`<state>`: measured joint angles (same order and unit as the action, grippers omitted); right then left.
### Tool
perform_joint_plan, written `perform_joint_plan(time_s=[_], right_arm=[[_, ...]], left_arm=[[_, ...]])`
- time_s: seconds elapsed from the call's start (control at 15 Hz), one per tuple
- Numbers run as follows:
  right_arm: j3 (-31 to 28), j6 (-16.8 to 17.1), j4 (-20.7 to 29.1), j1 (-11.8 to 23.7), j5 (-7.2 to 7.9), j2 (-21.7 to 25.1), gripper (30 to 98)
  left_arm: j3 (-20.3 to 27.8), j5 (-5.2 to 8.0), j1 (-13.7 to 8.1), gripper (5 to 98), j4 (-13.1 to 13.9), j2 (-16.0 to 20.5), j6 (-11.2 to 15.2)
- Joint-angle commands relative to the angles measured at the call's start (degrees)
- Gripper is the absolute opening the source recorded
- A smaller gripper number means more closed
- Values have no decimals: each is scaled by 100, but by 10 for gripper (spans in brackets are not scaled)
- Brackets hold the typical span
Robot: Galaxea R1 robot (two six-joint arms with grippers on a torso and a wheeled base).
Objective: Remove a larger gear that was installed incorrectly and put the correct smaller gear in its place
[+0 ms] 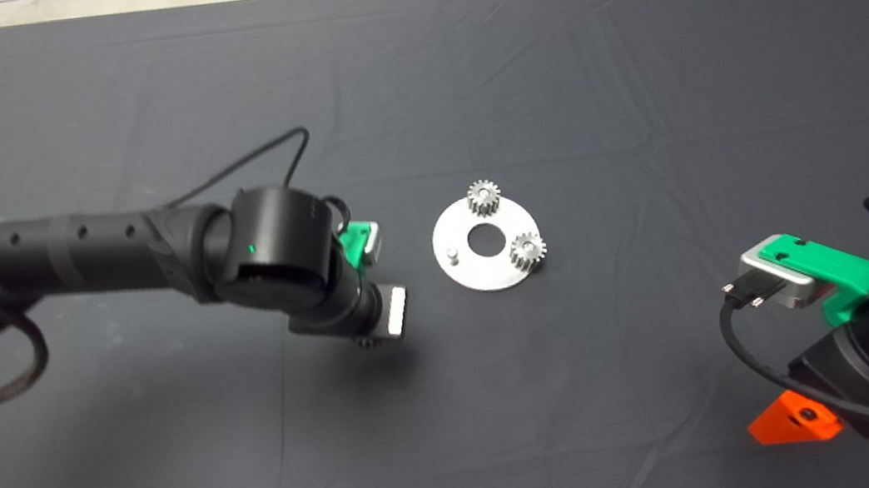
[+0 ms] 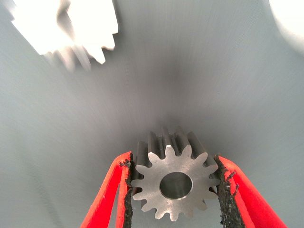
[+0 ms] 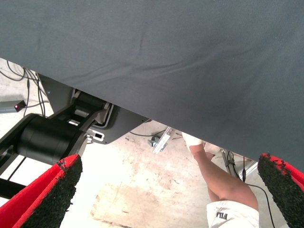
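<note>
The smaller gear (image 2: pixel 175 186), pale steel with short teeth and a round bore, sits between my left gripper's (image 2: pixel 175 164) red fingers (image 2: pixel 110 190), and both black pads touch its teeth. In the head view that gripper (image 1: pixel 367 338) hangs left of the round silver plate (image 1: pixel 461 270), with its fingers hidden under the wrist. I cannot tell whether the gear rests on the mat. The larger gear (image 2: pixel 71 28), bright and long-toothed, lies on the mat just beyond. Two small gears (image 1: pixel 484 197) (image 1: pixel 527 250) stand on the plate, and its left peg (image 1: pixel 451 255) is bare. My right gripper (image 1: pixel 790 424) waits open at the lower right.
The dark mat (image 1: pixel 461 64) spreads wide around the plate. The right wrist view shows the mat's underside edge, the robot's black base (image 3: pixel 47 137), floor cables and a person's leg (image 3: pixel 223 183) beyond the table.
</note>
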<state>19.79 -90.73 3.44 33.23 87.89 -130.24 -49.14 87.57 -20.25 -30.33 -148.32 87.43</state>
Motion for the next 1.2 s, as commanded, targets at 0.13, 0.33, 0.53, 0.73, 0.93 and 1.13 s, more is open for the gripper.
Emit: perform_joint_plan(time_s=[0.13,0.33,0.53,0.73,0.93,1.13], right_arm=[[-11,12,175,149,316,20,977],[-11,12,166,149,325,20,977],[-11,20,166,149,334,20,977],[-11,12,166,148,351,11,977],[-11,12,166,141,351,2,977],[-11,12,166,149,405,38,977]], left_arm=[[-870,298,-426,354,493,-951,55],[-1620,297,-480,354,493,-1562,11],[-2193,287,-472,354,493,-1871,-146],[-2555,296,-472,354,493,-1882,-147],[-2723,287,-472,353,493,-1899,-156],[-2724,287,-472,353,493,-1854,-201]])
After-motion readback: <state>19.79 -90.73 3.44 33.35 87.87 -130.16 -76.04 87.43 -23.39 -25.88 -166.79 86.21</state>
